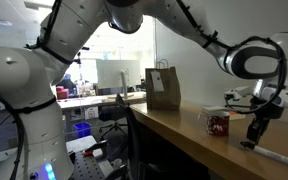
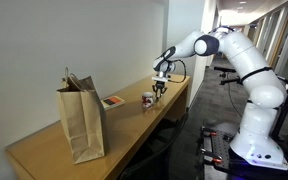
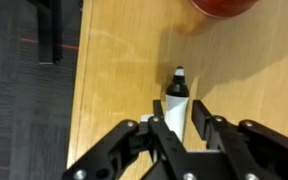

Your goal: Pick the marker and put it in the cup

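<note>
The marker point(image 3: 176, 98) is a white stick with a dark tip and lies flat on the wooden table, tip towards the cup. My gripper point(image 3: 179, 122) is down at table level with a finger on each side of the marker. A thin gap still shows beside one finger, so the jaws are open around it. In an exterior view the marker point(image 1: 282, 157) runs out from under the gripper point(image 1: 251, 141). The cup point(image 1: 217, 123), a red mug with a white pattern, stands just beyond the marker's tip. It also shows in the other views point(image 2: 148, 99) point(image 3: 224, 5).
A tall brown paper bag point(image 2: 82, 120) point(image 1: 163, 88) stands further along the table point(image 2: 44, 150). A small red and white item point(image 2: 112, 101) lies between the bag and the cup. The table's edge point(image 3: 76, 90) is close to the gripper, with dark floor beyond.
</note>
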You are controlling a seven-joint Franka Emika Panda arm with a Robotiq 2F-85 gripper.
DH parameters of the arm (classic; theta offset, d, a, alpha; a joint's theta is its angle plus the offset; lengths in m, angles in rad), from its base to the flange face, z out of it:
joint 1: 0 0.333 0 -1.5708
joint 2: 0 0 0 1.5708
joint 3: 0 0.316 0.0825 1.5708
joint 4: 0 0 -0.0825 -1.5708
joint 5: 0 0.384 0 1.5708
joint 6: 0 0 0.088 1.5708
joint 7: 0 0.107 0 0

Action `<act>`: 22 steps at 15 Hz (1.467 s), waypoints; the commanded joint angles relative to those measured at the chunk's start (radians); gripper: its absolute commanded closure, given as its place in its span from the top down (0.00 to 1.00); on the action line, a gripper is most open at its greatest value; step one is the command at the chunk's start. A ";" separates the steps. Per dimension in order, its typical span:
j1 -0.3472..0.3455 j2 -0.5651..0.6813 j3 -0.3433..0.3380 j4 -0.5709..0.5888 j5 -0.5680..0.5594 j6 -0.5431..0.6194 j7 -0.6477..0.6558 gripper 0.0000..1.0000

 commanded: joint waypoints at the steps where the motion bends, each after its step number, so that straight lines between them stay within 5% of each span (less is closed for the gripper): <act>1: 0.003 0.013 -0.006 0.020 0.003 -0.015 0.013 0.07; 3: 0.004 0.014 -0.006 0.018 0.001 -0.014 0.012 0.01; 10: 0.021 -0.042 -0.005 -0.024 -0.005 -0.002 -0.007 0.05; 18: 0.041 -0.277 0.031 -0.151 0.039 -0.042 -0.069 0.05; 22: 0.035 -0.412 0.079 -0.249 0.160 -0.086 -0.235 0.05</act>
